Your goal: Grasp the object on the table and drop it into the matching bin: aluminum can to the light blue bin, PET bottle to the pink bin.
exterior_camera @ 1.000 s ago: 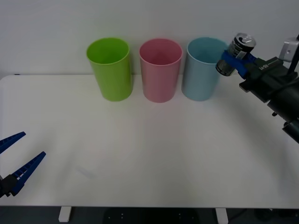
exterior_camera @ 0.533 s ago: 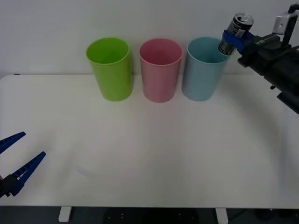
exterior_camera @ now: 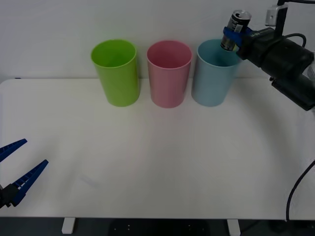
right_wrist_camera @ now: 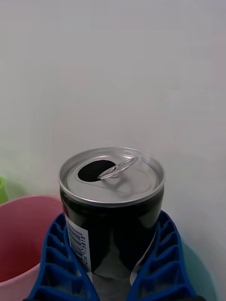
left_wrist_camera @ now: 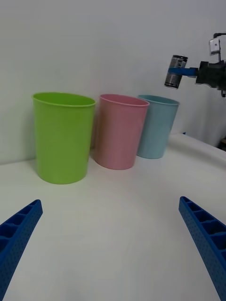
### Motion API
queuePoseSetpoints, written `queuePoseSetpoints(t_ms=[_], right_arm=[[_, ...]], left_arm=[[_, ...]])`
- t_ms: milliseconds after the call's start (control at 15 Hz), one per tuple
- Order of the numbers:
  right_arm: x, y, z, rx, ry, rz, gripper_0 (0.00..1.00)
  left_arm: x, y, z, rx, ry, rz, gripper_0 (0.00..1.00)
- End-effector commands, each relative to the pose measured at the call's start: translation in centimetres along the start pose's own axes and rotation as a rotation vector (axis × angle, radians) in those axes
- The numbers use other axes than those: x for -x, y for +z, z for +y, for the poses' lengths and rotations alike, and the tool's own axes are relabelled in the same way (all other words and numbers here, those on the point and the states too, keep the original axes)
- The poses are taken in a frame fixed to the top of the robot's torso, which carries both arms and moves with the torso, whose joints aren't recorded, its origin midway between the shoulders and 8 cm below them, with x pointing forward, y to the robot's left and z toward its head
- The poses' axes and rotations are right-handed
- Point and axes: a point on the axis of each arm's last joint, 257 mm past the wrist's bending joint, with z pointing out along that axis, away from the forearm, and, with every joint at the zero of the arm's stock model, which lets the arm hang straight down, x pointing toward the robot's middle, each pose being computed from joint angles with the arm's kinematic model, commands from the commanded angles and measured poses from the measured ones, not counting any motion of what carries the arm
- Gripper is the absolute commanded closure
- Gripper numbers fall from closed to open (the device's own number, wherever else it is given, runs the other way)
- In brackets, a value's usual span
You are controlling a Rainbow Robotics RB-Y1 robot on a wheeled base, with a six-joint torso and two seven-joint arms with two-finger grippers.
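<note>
the left gripper [exterior_camera: 17, 167] sits at the near left corner of the white table [exterior_camera: 162, 157], well above the surface with its blue ribbed fingers [left_wrist_camera: 19, 230] spread wide and nothing between them. farther back, three bins stand in a row near the table's far edge: the lime green bin [exterior_camera: 116, 72] on the left, the pink bin [exterior_camera: 169, 73] in the middle, the light blue bin [exterior_camera: 213, 72] on the right. the right gripper [exterior_camera: 231, 38] is raised above the light blue bin's far right rim, clamped on the aluminum can [exterior_camera: 236, 29], which is off the table, roughly upright, with its silver top and pull tab [right_wrist_camera: 117, 169] facing up.
</note>
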Motion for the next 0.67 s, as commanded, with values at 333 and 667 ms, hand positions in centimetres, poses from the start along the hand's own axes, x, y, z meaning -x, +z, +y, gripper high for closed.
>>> queuePoseSetpoints(t_ms=[333,667], right_arm=[[-1.4,3.1,-1.0,-0.029,0.006,0.058,1.00],[-1.2,3.1,-1.1,-0.031,-0.003,0.051,0.61]], left_arm=[[0.0,0.0,0.0,0.000,0.000,0.000,0.00],[0.0,0.0,0.0,0.000,0.000,0.000,0.00]])
